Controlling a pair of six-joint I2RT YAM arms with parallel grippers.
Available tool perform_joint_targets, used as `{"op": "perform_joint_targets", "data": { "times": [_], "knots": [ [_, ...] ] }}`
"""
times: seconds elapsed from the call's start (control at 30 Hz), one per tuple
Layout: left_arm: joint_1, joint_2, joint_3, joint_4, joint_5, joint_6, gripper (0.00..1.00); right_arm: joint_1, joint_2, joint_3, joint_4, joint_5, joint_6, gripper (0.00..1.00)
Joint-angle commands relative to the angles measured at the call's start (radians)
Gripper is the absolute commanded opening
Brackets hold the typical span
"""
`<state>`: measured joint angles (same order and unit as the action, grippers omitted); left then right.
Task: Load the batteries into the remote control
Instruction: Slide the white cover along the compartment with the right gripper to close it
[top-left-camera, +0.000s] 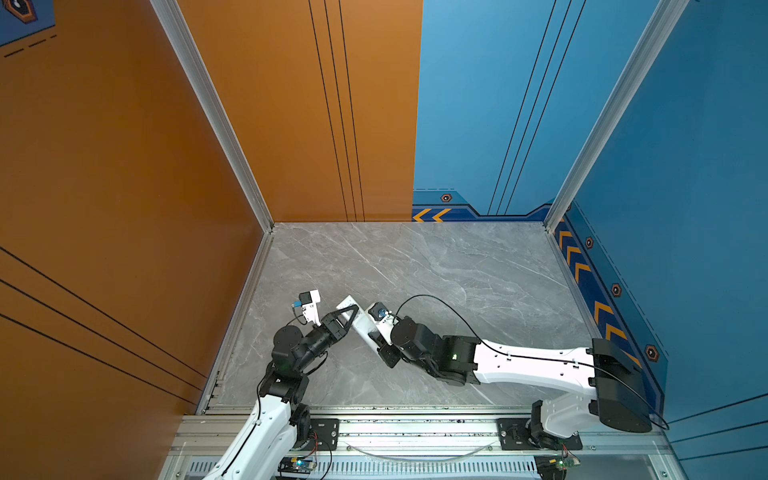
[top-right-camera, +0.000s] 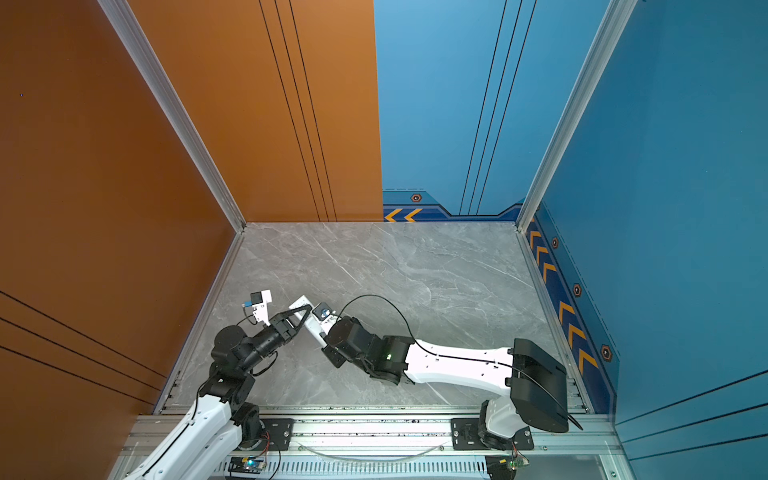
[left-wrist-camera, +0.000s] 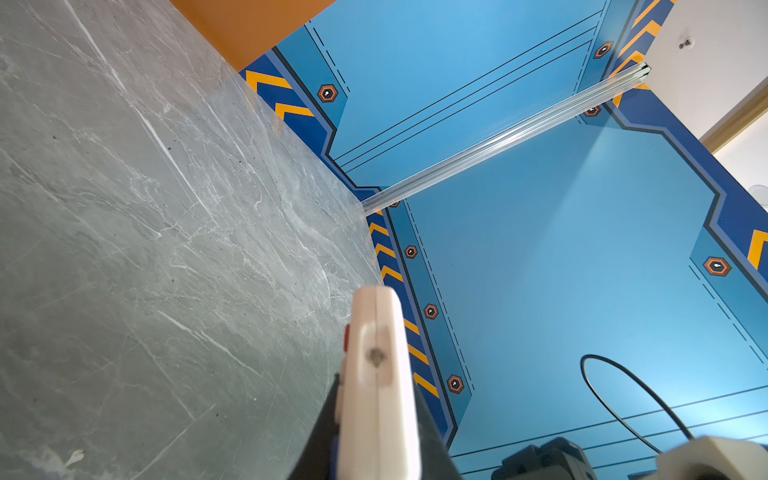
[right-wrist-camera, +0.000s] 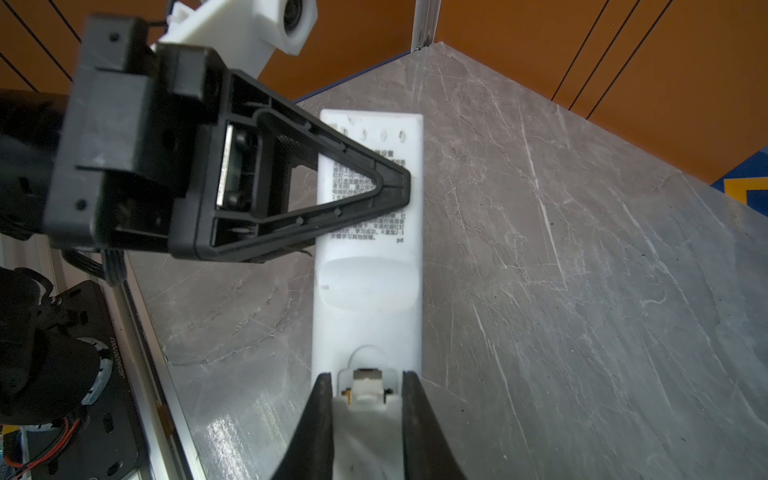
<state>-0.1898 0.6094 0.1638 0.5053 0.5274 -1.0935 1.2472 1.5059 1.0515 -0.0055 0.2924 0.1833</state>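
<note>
Lying between right fingers, remote control seems pinched by left fingers.

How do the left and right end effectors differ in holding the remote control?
The left end effector clamps the remote control at its printed-text end; the right end effector clamps the opposite end. The left reaches crosswise, the right along its length. Both are shut on it.

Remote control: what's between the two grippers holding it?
In the right wrist view: only the back of the remote control, with a shallow recess, between left gripper and right gripper.
</note>
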Motion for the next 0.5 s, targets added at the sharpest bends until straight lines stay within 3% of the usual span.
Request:
{"op": "perform_joint_targets", "data": {
  "times": [0.0, 0.47],
  "knots": [
    [0.008, -0.014, -0.003, 0.039, 0.031, -0.010, 0.00, 0.003, -0.004, -0.015, 0.030, 0.002, 0.014, 0.09],
    [0.014, -0.014, -0.003, 0.042, 0.036, -0.016, 0.00, 0.014, -0.021, -0.041, 0.031, 0.009, 0.028, 0.09]
  ]
}}
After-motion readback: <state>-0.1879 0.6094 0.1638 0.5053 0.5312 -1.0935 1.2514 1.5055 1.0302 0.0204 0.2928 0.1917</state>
